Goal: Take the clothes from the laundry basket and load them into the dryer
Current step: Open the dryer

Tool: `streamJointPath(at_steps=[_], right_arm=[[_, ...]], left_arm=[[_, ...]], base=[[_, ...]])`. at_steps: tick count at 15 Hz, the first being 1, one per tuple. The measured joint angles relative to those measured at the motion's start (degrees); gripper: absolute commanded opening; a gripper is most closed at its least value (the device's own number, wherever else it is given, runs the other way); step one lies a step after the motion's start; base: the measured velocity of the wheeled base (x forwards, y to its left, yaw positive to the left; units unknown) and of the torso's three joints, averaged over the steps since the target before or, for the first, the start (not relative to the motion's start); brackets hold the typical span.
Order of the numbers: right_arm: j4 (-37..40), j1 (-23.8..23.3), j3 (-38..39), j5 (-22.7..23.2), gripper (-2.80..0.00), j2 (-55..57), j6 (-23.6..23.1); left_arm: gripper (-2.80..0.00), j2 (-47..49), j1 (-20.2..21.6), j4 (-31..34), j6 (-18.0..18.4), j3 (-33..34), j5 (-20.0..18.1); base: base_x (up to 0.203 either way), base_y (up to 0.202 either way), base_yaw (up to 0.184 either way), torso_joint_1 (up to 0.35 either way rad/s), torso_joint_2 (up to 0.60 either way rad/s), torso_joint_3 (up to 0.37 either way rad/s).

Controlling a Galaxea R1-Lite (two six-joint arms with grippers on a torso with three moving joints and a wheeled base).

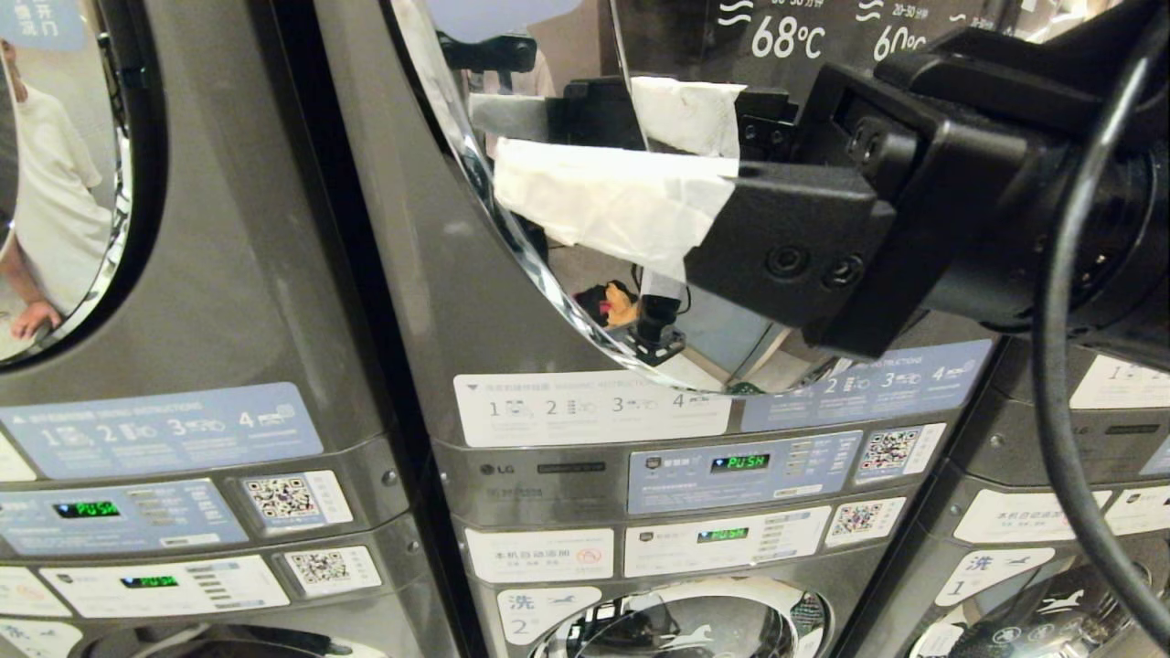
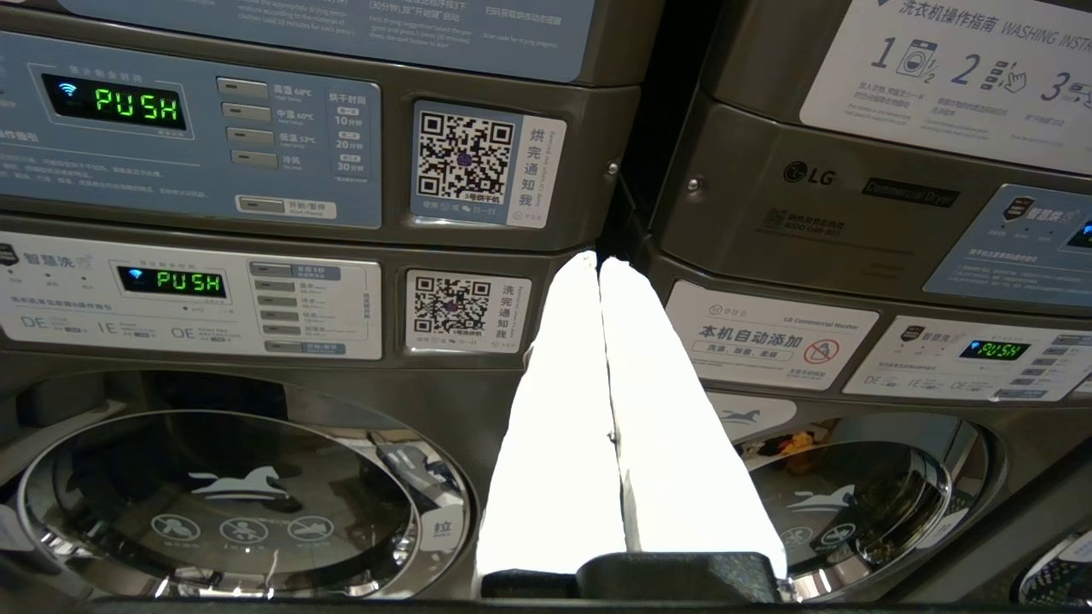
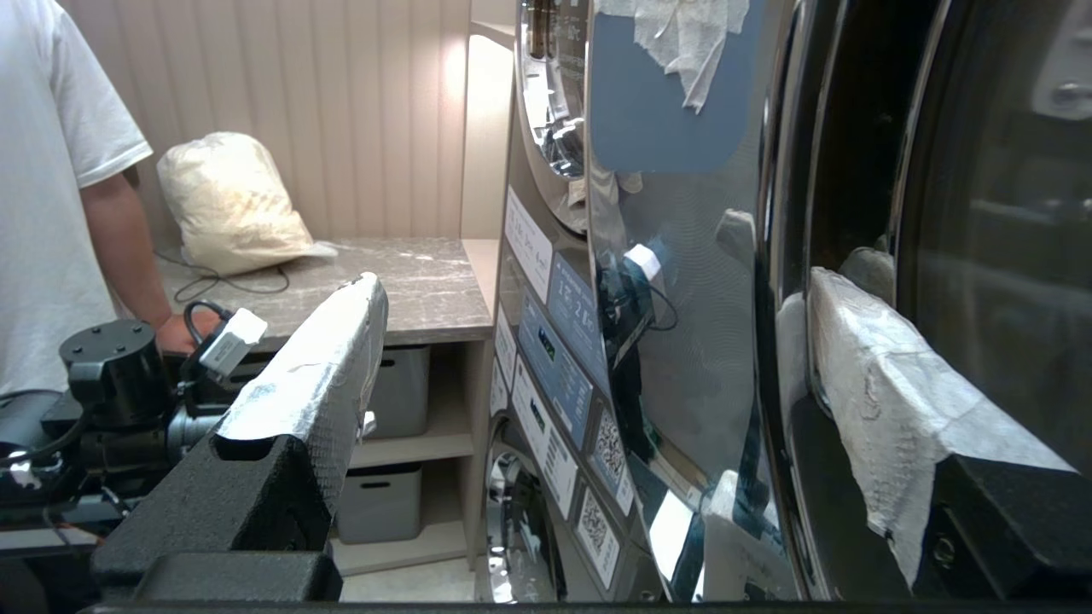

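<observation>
Item: right gripper (image 1: 631, 164), raised at the dryer door (image 3: 682, 358), jaws spread wide and empty; the door's edge seems to stand between the white-wrapped fingers (image 3: 324, 358), long axis upright, though contact is unclear.
Item: left gripper (image 2: 601, 384), fingers pressed together, low before the control panels (image 2: 188, 128), farther off.
Item: clothes, laundry basket: not in view.

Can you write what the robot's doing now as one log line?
right gripper: open, straddling dryer door edge | left gripper: shut, parked | clothes: not seen
</observation>
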Motion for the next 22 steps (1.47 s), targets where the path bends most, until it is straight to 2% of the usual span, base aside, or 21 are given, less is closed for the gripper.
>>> streamJointPath(at_steps=[8,13,15,19,22], right_arm=[[0.22,0.1,5.88,3.24,0.0,-5.21,-0.11],[1.1,0.05,11.14,3.0,0.0,-11.17,0.0],[1.33,-0.49,11.55,0.2,0.0,-13.34,0.12],[3.43,-2.13,9.87,-8.77,0.0,-18.73,1.38],[14.3,-8.37,11.24,-14.51,0.0,-26.05,3.33]], left_arm=[[-2.8,0.0,0.0,0.0,0.0,0.0,0.0],[-2.8,0.0,0.0,0.0,0.0,0.0,0.02],[-2.8,0.0,0.0,0.0,0.0,0.0,0.0],[-2.8,0.0,0.0,0.01,0.01,0.0,0.0],[-2.8,0.0,0.0,0.02,0.0,0.0,0.0]], base=[[0.0,0.0,0.0,0.0,0.0,0.0],[0.0,0.0,0.0,0.0,0.0,0.0],[0.0,0.0,0.0,0.0,0.0,0.0],[0.0,0.0,0.0,0.0,0.0,0.0],[0.0,0.0,0.0,0.0,0.0,0.0]])
